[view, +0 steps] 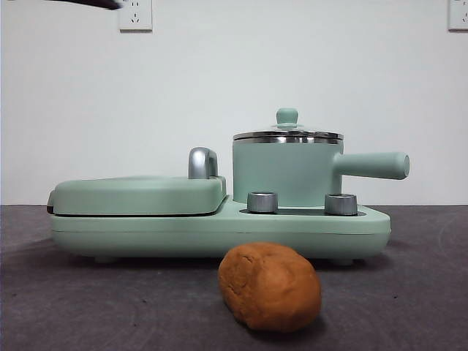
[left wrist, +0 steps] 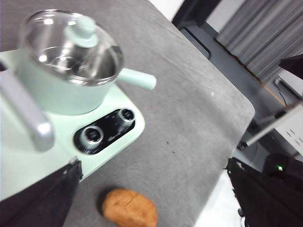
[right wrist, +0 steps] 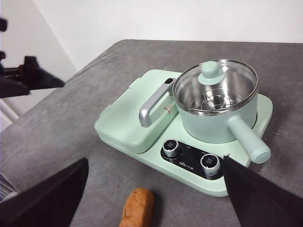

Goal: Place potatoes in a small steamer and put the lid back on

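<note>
Grey tabletop (view: 424, 292) carries my matte orange-brown potato (view: 270, 287) in front of the mint-green steamer (view: 287, 174), whose glass lid (view: 287, 134) sits on its steel rim, while both my left fingers (left wrist: 151, 198) and right fingers (right wrist: 156, 198) hang wide open, holding nothing.

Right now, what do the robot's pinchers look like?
Each gripper has two flat, matte black jaws tapering to a pointed corner. The left gripper and right gripper look alike. No cables or markings show on them. In the front view only a thin black tip shows.
</note>
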Tool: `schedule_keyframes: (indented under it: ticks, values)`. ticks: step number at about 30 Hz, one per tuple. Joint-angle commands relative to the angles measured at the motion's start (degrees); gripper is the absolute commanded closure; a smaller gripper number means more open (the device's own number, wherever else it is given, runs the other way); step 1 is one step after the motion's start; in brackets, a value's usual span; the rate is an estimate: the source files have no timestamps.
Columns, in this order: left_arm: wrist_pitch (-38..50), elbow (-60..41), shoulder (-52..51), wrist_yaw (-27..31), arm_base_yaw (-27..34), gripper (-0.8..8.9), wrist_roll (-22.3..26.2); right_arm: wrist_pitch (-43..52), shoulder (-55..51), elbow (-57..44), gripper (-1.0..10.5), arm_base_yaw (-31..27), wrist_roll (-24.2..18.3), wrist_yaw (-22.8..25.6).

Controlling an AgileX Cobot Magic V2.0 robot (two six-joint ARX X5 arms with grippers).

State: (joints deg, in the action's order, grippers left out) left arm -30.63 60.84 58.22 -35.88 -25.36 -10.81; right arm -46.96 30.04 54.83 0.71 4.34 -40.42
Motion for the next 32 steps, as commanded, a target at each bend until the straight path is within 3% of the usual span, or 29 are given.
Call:
schedule_keyframes:
  ticks: [1,7,21,32]
  values:
    - [0.5,4.9,4.5,0.4,-2.2,3.13,2.7,0.1,0.2,0.9,4.9,0.1,-0.1,0.0]
    - [-1.6,16.3,16.1,5.7,-6.3,3.13,4.7,-1.2,0.2,0.9,4.9,0.1,-0.1,0.0]
    - [-9.1,42.9,41.6,25.8,-11.4,3.13,9.4,-2.0,0.2,0.9,4.9,0.1,-0.1,0.0]
    - [-13.6,61.6,57.2,29.0,-13.2,3.15,12.9,-2.0,0.2,0.9,4.9,0.1,0.2,0.1]
